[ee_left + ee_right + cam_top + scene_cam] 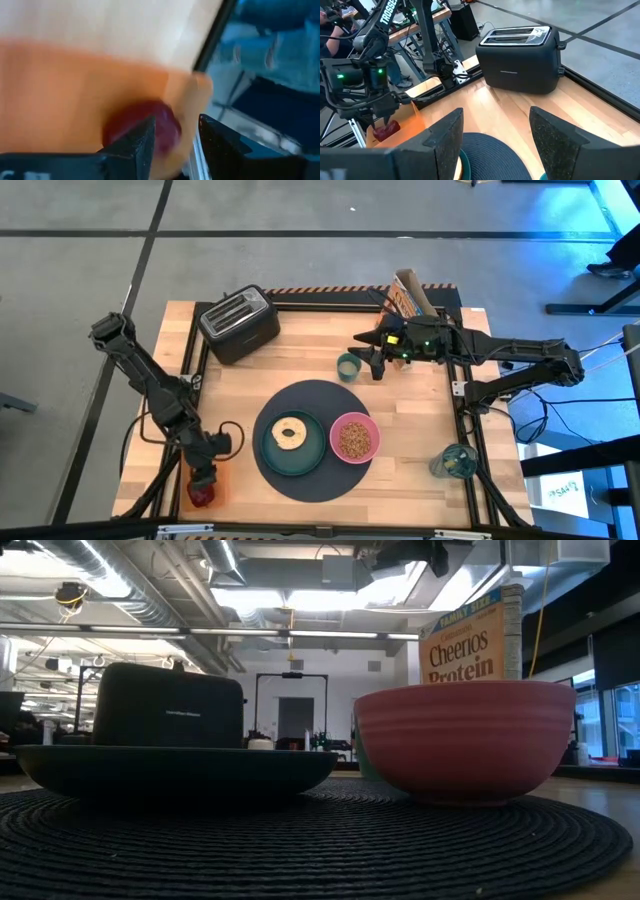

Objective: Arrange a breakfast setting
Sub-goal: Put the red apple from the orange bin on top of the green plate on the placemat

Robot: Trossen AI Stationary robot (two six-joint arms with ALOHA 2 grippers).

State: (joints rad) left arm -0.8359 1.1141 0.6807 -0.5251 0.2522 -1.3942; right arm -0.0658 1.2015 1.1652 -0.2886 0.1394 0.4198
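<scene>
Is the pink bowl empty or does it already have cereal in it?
Filled. In the high view the pink bowl on the dark grey mat holds a brownish, grainy cereal; how deep it lies cannot be told.

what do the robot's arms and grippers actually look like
Both arms are dark, jointed, with black cables along them. The left gripper hangs from a blocky head with small green lights; white TROSSEN lettering runs up that arm. The right gripper has green lights behind it and two flat, wedge-shaped black fingers.

Wooden table [400,395] is carrying dark mat [262,462] at ctr-bottom, black toaster [239,324] upper left, cereal box [408,293] top. Green cup [347,365] is sitting above mat, red fruit [201,494] lower left, glass [455,462] lower right.
</scene>
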